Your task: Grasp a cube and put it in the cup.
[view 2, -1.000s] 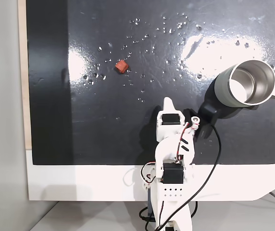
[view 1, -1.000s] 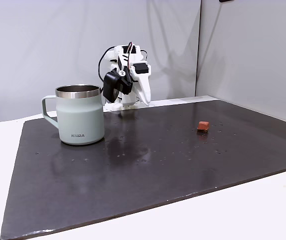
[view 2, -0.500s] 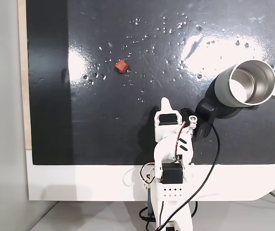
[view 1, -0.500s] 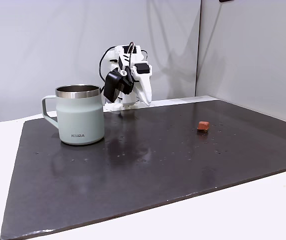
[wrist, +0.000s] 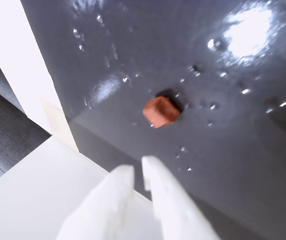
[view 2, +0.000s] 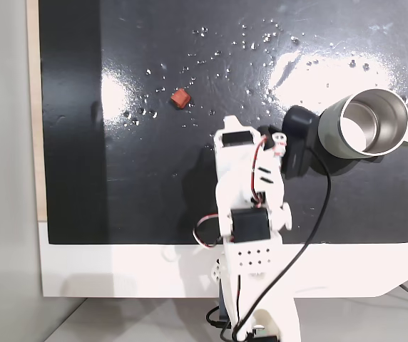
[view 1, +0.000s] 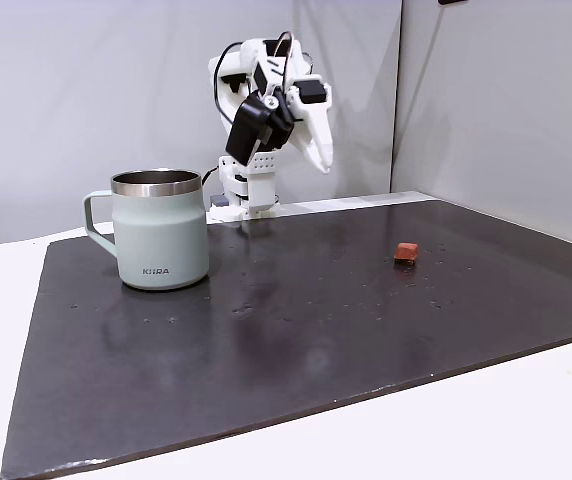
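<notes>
While the arm unfolds from its tuck: I read this as the start of the reach, with nothing grasped yet.

Change in the arm: against a second ago it now stands raised and stretched out from its base in both fixed views, lifted away from the spot beside the mug and swung toward the block's side of the surface.

Claw: the white two-finger claw (wrist: 139, 172) has its tips pressed nearly together with only a thin slit between them, and it holds nothing; in a fixed view (view 1: 323, 165) it hangs high above the dark glossy surface (view 1: 296, 330).

Cube: the tiny reddish-brown matte cube (wrist: 160, 111) lies flat on the surface, ahead of the claw tips and well apart from them in the wrist view; it sits in the same place as before in both fixed views (view 1: 406, 251) (view 2: 180, 97).

Cup: the pale grey-green insulated cup with a steel rim and squared handle (view 1: 159, 229) stands upright and empty (view 2: 364, 132), far from the cube.

Meaning for the task: I judge the claw must spread, then descend over the cube before any carry to the cup.

Risk: the wet-looking speckles around the cube may let it slide.
</notes>
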### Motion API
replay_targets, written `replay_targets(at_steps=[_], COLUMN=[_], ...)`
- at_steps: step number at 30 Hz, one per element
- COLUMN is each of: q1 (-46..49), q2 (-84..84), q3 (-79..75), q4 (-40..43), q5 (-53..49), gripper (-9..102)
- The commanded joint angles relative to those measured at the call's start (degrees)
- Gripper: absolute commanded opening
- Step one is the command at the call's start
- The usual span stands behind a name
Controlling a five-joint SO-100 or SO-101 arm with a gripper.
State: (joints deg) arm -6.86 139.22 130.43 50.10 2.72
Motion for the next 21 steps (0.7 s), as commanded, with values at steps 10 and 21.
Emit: replay_targets(at_steps=[10, 21], q1=[-6.0, -12.1], q2=[-31.9, -51.8], q3=[-37.4, -57.8], q4=[13.9, 23.8], q5=[-2.4, -6.3], gripper=[0, 0])
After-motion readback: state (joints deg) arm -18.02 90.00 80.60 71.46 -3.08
